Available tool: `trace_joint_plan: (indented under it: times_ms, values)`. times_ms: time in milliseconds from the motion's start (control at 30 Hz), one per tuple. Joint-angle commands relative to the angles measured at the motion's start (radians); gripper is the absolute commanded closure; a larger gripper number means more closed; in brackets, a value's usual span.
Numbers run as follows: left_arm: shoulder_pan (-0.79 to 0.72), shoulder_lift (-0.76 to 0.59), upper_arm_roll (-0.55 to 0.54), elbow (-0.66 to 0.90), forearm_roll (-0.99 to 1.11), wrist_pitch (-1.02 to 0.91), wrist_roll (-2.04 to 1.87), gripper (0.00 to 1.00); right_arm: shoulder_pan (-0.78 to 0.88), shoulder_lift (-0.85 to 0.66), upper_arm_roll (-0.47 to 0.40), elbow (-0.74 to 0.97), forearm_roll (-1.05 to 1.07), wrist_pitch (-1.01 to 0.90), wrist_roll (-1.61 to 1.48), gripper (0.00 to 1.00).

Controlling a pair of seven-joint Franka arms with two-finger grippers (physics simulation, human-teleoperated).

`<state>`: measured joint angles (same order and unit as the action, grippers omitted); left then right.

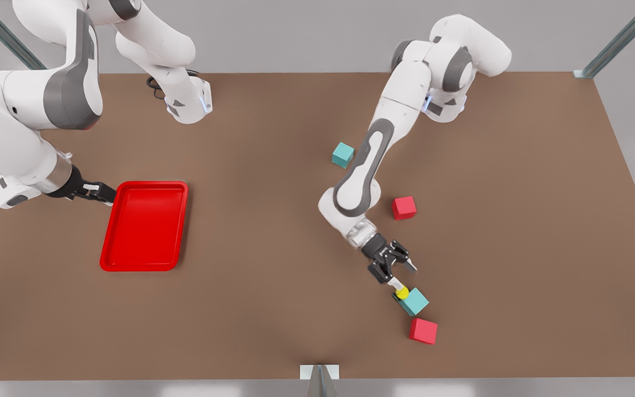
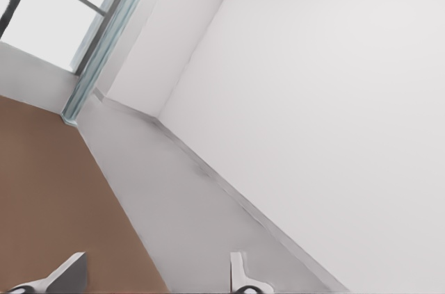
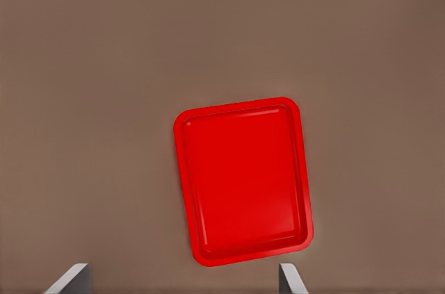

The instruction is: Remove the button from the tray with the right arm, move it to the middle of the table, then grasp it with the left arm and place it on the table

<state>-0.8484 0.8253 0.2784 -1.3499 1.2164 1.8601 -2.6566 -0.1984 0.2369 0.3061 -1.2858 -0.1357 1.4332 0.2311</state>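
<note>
Right gripper (image 1: 107, 194) sat at the front view's left, well above the table (image 1: 273, 220), by the long edge of the tray (image 1: 144, 226) in that view; its wrist cam looked down on the tray (image 3: 243, 181), w/ both fingertips (image 3: 69, 279) spread wide apart & nothing between them, so released. Tray was bare inside. That arm waited there. Left gripper (image 1: 403, 275) was at the front view's right, tilted down toward the near side of the table, jaws parted. Its wrist cam pointed off past the table corner at the wall, fingers (image 2: 66, 276) far apart w/ nothing between them, also released. The button (image 1: 402, 293) stood at the tip of one left finger, yellow cap up against the near teal cube (image 1: 414, 301); looked like touching both, but can't tell for sure if the finger was actually in contact. Button wasn't in the tray & was well apart from it, over on the front view's right half. A red cube (image 1: 423, 331) lay just beside the near teal cube, toward the table's near edge. A 2nd red cube (image 1: 404, 208) lay near the left arm's (image 1: 372, 165) forearm, & a 2nd teal cube (image 1: 343, 155) lay farther back, close by the same arm.
</note>
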Motion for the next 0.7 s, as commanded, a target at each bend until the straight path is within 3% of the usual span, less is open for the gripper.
trace_joint_plan:
  times_ms: [0, 33, 100, 167, 233, 267, 300, 333, 667]
  values:
    - [0.11, -0.112, -0.102, 0.084, -0.862, -0.234, 2.023, 0.0, 0.001, -0.001, 0.001, 0.002, 0.001, 0.0, -0.001, 0.0]
    - [0.219, -0.112, -0.091, 0.233, -1.245, -0.471, 2.358, 0.0, 0.001, -0.001, 0.001, 0.0, 0.001, 0.0, -0.001, 0.0]
    - [0.341, -0.147, -0.09, 0.406, -1.304, -0.703, 2.479, 0.0, 0.004, -0.002, 0.001, 0.0, 0.001, 0.0, -0.001, 0.0]
    - [0.413, -0.239, -0.094, 0.408, -1.302, -0.688, 2.485, 0.0, 0.013, -0.001, 0.002, 0.0, 0.005, 0.0, -0.001, 0.0]
    - [0.46, -0.414, -0.094, 0.362, -1.284, -0.737, 2.54, 0.0, 0.014, -0.001, 0.004, 0.0, 0.008, 0.0, -0.001, 0.0]
    - [0.502, -0.511, -0.151, 0.25, -1.217, -0.684, 2.623, 0.0, 0.016, -0.001, 0.004, 0.0, 0.013, 0.0, -0.001, 0.0]
    - [0.543, -0.636, -0.22, 0.023, -1.174, -0.512, 2.676, 0.0, 0.016, -0.001, 0.004, 0.0, 0.015, 0.0, -0.001, 0.0]
    - [0.551, -0.676, -0.237, -0.078, -1.166, -0.466, 2.681, 0.0, 0.017, -0.001, 0.004, 0.0, 0.015, 0.0, -0.001, 0.0]
    - [0.546, -0.666, -0.237, -0.106, -1.172, -0.429, 2.675, 0.0, 0.019, -0.001, 0.005, 0.0, 0.008, 0.0, -0.001, 0.0]
